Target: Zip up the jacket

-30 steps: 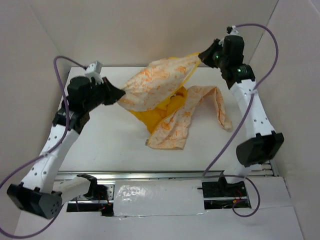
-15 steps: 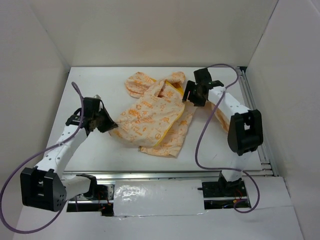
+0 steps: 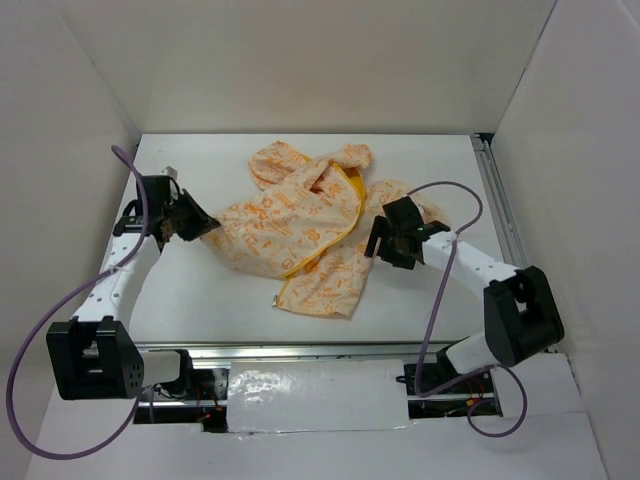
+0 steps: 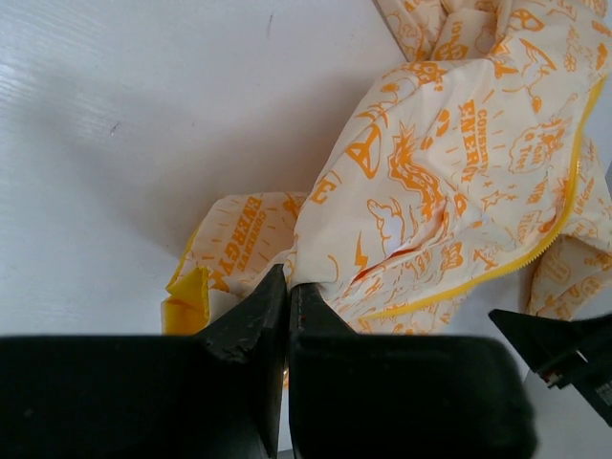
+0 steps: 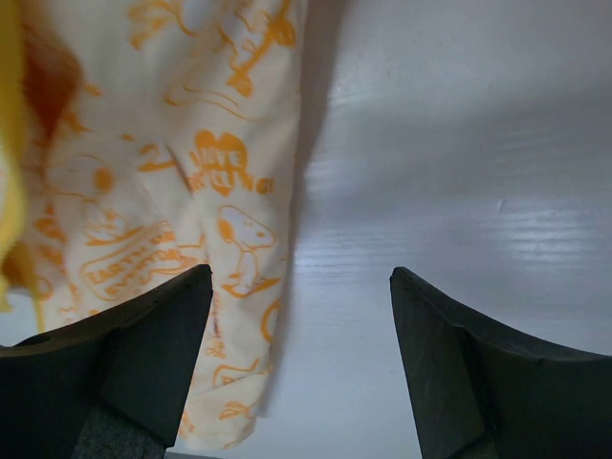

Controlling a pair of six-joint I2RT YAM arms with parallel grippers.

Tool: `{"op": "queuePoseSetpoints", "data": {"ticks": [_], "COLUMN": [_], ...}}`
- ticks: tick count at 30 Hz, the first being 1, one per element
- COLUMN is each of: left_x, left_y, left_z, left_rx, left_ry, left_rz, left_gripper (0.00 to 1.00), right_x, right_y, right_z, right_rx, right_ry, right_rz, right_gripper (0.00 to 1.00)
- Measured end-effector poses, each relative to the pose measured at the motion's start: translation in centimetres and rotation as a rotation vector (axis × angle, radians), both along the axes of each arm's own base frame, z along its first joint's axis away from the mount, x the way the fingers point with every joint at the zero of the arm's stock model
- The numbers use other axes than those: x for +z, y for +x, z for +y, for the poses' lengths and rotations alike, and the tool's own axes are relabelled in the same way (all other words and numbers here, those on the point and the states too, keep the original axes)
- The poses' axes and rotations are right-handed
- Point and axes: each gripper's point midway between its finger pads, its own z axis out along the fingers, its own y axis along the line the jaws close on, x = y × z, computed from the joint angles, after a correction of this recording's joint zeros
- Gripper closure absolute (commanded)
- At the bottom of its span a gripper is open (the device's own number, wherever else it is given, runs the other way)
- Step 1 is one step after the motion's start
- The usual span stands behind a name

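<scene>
From above: jacket lying open and rumpled in the middle of the table, left gripper at its left corner, right gripper just beside its right edge; from the left wrist: fingers almost closed, pinching the jacket's edge. From the right wrist: fingers wide apart, holding nothing, jacket beside one.

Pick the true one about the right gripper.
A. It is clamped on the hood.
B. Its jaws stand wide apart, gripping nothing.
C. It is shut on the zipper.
B: in the right wrist view the right gripper has its fingers far apart. Only the table and the edge of the jacket show between them.
</scene>
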Motion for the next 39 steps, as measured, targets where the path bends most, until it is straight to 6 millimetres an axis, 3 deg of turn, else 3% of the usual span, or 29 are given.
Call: {"op": "queuePoseSetpoints", "data": {"ticks": [2,7,10,11,12,13,15,16,17,20,24,26,28,30,32,33,34,35,37,38,39], "left_x": [0.1,-0.3,-0.8,-0.8,-0.6,-0.3,0.7,1.9,2.1,4.0,6.3,7.3,8.1,7.9,6.0,4.5,2.9,1.1,-3.3,-5.1,-6.9], "left_y": [0.0,-0.4,-1.4,-1.8,-2.2,-2.5,-3.3,-4.1,-4.2,-6.2,-9.2,-10.3,-11.4,-12.0,-12.0,-12.0,-11.9,-11.9,-12.3,-12.8,-13.6], "left_z": [-0.2,-1.1,-1.7,-2.1,-2.5,-2.9,-4.1,-5.8,-6.1,-9.6,-13.0,-13.8,-14.5,-14.9,-14.9,-14.8,-14.7,-14.5,-13.9,-13.5,-12.8], "left_rx": [-0.024,-0.064,-0.089,-0.101,-0.117,-0.131,-0.181,-0.246,-0.258,-0.394,-0.519,-0.54,-0.552,-0.539,-0.493,-0.463,-0.44,-0.408,-0.341,-0.313,-0.278], "left_ry": [-0.006,-0.037,-0.054,-0.06,-0.067,-0.073,-0.095,-0.119,-0.124,-0.178,-0.237,-0.259,-0.281,-0.294,-0.292,-0.282,-0.265,-0.249,-0.192,-0.163,-0.126], "left_rz": [-0.01,-0.016,-0.008,-0.009,-0.016,-0.027,-0.059,-0.093,-0.099,-0.145,-0.184,-0.202,-0.212,-0.2,-0.13,-0.076,-0.028,0.036,0.185,0.252,0.324], "left_gripper": [0.86,0.91,0.99,0.99,0.99,1.0,1.0,1.0,1.0,1.0,1.0,1.0,0.98,0.96,0.88,0.7,0.6,0.41,0.24,0.08,0.01], "right_x": [-1.6,-2.7,-3.6,-4.0,-4.4,-4.7,-4.7,-4.3,-3.7,-0.5,7.2,10.1,11.5,11.3,9.7,8.5,7.3,6.1,4.0,3.2,2.8], "right_y": [-0.5,1.0,2.1,2.4,2.4,2.5,2.6,2.8,3.1,3.7,6.1,6.8,7.1,7.0,6.9,6.8,6.7,6.4,5.5,5.0,4.4], "right_z": [0.4,2.8,3.9,4.0,4.1,4.0,3.7,3.5,3.3,1.1,-4.0,-6.9,-9.3,-10.2,-9.9,-9.6,-9.5,-9.5,-9.6,-9.9,-10.0], "right_rx": [0.017,0.071,0.084,0.082,0.084,0.077,0.066,0.06,0.052,-0.001,-0.136,-0.206,-0.262,-0.273,-0.254,-0.245,-0.243,-0.244,-0.253,-0.26,-0.272], "right_ry": [-0.01,0.007,0.015,0.016,0.013,0.013,0.017,0.017,0.017,0.006,0.021,0.023,0.015,0.007,0.005,0.002,-0.003,-0.011,-0.038,-0.058,-0.075], "right_rz": [0.045,0.039,0.045,0.05,0.056,0.064,0.065,0.053,0.036,-0.027,-0.202,-0.272,-0.308,-0.295,-0.244,-0.207,-0.174,-0.136,-0.068,-0.042,-0.022], "right_gripper": [0.18,0.2,0.5,0.73,0.82,1.0,1.0,1.0,1.0,1.0,1.0,1.0,1.0,1.0,0.95,0.83,0.78,0.61,0.47,0.13,0.02]}}
